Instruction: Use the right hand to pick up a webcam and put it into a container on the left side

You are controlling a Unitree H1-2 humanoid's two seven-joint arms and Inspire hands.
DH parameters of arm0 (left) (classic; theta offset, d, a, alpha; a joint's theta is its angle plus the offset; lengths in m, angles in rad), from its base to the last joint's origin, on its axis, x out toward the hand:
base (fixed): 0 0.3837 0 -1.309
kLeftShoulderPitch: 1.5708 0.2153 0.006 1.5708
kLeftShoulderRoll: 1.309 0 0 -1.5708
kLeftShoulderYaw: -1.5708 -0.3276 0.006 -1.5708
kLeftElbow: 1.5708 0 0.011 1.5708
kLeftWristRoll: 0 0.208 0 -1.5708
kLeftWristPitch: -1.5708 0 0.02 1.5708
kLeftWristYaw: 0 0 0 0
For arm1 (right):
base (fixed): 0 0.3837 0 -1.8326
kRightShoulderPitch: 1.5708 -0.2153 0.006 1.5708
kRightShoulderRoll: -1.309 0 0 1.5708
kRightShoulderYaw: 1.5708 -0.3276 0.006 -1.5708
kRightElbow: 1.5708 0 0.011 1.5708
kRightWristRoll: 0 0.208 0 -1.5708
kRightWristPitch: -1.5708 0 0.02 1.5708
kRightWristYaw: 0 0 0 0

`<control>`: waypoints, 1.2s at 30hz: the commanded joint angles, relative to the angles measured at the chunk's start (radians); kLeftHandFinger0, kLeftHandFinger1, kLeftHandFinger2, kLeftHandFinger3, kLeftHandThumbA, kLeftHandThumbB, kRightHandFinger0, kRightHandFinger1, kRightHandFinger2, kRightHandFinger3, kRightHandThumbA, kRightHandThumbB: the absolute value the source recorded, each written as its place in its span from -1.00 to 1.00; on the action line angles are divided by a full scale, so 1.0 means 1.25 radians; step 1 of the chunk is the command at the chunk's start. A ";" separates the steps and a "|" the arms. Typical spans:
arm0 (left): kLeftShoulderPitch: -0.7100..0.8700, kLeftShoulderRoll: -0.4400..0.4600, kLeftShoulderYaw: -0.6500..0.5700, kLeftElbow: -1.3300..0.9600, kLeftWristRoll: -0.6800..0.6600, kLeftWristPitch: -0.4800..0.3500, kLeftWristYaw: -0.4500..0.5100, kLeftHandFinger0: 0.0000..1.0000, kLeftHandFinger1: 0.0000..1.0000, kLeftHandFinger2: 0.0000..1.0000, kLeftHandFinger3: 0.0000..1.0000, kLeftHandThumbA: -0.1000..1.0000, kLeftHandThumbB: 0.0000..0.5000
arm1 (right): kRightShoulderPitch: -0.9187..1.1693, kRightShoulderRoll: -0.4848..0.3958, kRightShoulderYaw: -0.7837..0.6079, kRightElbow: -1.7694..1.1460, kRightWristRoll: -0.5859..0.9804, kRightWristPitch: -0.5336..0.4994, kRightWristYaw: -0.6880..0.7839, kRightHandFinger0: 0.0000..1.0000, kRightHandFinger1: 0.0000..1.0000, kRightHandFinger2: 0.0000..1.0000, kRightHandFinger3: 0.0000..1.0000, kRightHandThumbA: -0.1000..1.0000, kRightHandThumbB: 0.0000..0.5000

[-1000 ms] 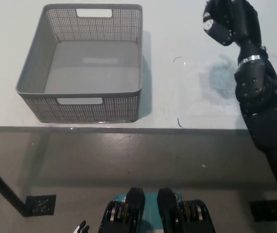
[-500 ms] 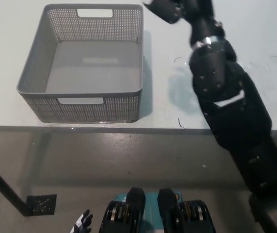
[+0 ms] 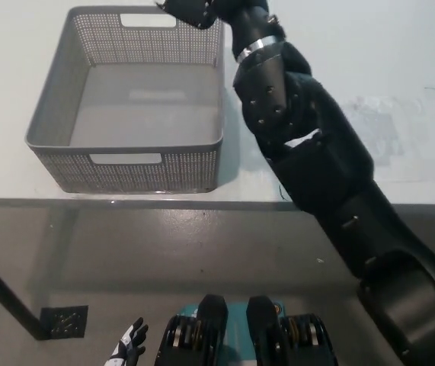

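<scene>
Your right hand (image 3: 190,11) is above the far rim of the empty basket (image 3: 49,122); I cannot tell if its fingers hold the webcam. The drop remains.

Open-topped basket (image 3: 57,114), bare inside

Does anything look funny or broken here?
Nothing looks broken or spilled. The gray basket sits flat on the table with nothing inside. The black right hand is over its far rim; no webcam can be seen.
</scene>
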 commanded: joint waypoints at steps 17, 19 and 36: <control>-0.034 0.020 -0.016 -0.012 0.025 -0.030 0.008 1.00 1.00 1.00 1.00 1.00 -0.24 | -0.242 0.095 0.023 0.555 0.010 -0.163 -0.108 -1.00 -0.48 0.50 0.41 -1.00 -0.09; -0.038 0.017 -0.014 -0.015 0.023 -0.030 0.006 1.00 1.00 1.00 1.00 1.00 -0.24 | -0.245 0.100 0.029 0.570 0.007 -0.176 -0.111 -1.00 -0.47 0.49 0.37 -1.00 -0.03; -0.089 0.014 -0.007 -0.005 0.008 -0.030 -0.014 1.00 1.00 1.00 1.00 1.00 -0.24 | -0.206 0.106 0.052 0.646 0.013 -0.198 -0.112 -1.00 -0.32 0.57 0.33 -1.00 -0.27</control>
